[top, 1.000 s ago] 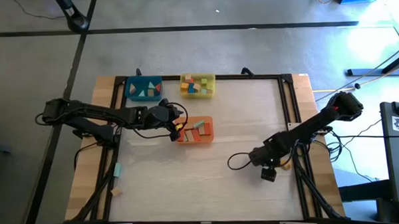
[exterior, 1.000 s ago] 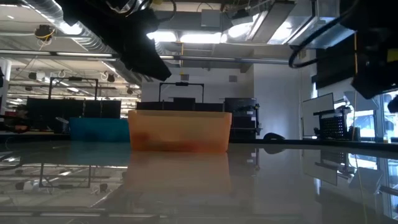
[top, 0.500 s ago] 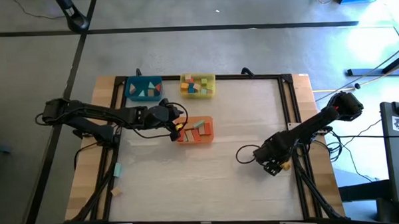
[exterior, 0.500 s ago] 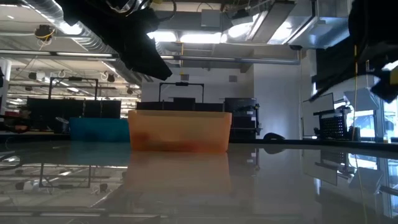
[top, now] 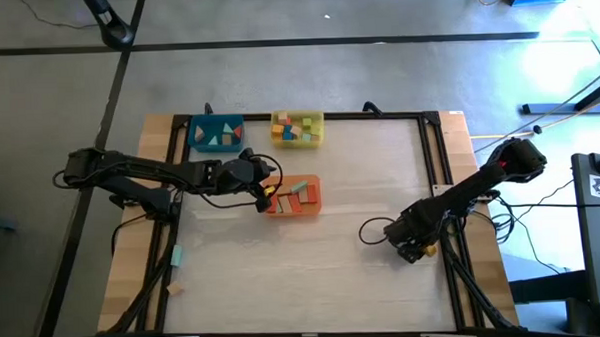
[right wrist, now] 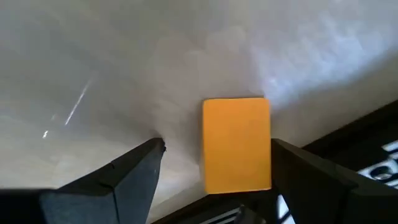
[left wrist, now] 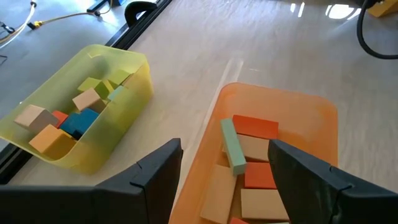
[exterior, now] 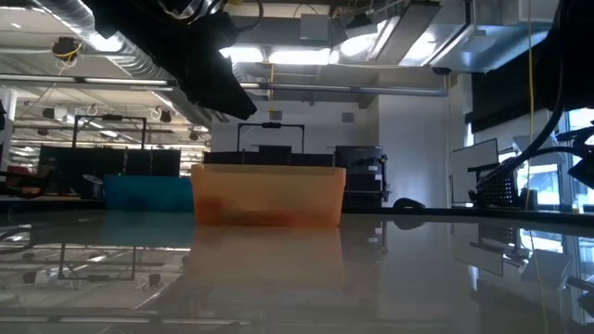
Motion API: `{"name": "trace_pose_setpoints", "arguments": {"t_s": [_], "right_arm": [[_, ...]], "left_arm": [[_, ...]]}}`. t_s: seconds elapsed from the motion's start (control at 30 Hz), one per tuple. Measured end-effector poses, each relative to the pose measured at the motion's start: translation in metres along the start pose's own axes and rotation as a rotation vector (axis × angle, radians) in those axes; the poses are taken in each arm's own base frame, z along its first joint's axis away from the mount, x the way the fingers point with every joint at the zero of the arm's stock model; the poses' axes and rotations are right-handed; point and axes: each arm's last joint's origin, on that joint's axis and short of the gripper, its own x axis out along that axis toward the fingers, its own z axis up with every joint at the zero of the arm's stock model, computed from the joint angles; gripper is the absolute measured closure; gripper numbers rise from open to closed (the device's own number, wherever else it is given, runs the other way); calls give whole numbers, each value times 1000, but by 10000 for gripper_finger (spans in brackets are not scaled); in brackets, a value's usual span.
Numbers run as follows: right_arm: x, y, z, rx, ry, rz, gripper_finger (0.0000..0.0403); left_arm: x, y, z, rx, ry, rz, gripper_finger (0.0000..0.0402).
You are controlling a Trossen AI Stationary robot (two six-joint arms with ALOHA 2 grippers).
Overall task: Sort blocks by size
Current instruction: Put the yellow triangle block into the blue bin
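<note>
Three trays hold nearly all the blocks, and the orange tray [top: 299, 196] serves as the landmark. Inside it the left wrist view shows about six blocks: an orange-red block [left wrist: 255, 126], a pale green bar [left wrist: 232, 147] lying tilted across the others, and several natural wood and orange pieces toward the near end, partly cut off so the count is not exact. Just beyond the orange tray sits the yellow tray [top: 298, 129], with roughly eight small blocks in wood, yellow-green, blue and red [left wrist: 79, 119]. Beside that, farther to the left of the orange tray, stands the blue tray [top: 216, 132], where about five pieces show, too small to count surely.

One lone yellow-orange block [right wrist: 236, 144] lies on the surface [top: 360, 176] well to the right of the orange tray, close to the dark frame rail at the surface's right edge.

Two arms are in view. The left tool [left wrist: 225, 177] hovers over the orange tray's near left edge, its fingers spread and empty. The right tool [right wrist: 214, 167] hangs over the lone block with fingers spread either side of it, not gripping it.
</note>
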Motion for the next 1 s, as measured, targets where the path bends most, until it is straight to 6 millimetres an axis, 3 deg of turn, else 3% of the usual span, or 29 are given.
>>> {"name": "trace_pose_setpoints", "arguments": {"t_s": [0.13, 0.43, 0.67, 0.83, 1.0], "right_arm": [[1, 1, 0, -6, 5, 14, 133], [1, 2, 0, -80, 12, 29, 273], [-10, 13, -1, -190, -12, 64, 273], [-34, 34, -6, -303, -75, 142, 272], [-60, 53, -9, -432, -247, 174, 272]], "left_arm": [[0, 0, 0, 0, 0, 0, 176], [0, 0, 0, -1, 0, 0, 176], [0, 0, 0, -1, -3, 0, 176], [0, 0, 1, -4, -10, -1, 176], [0, 0, 1, -4, -10, -1, 176]]}}
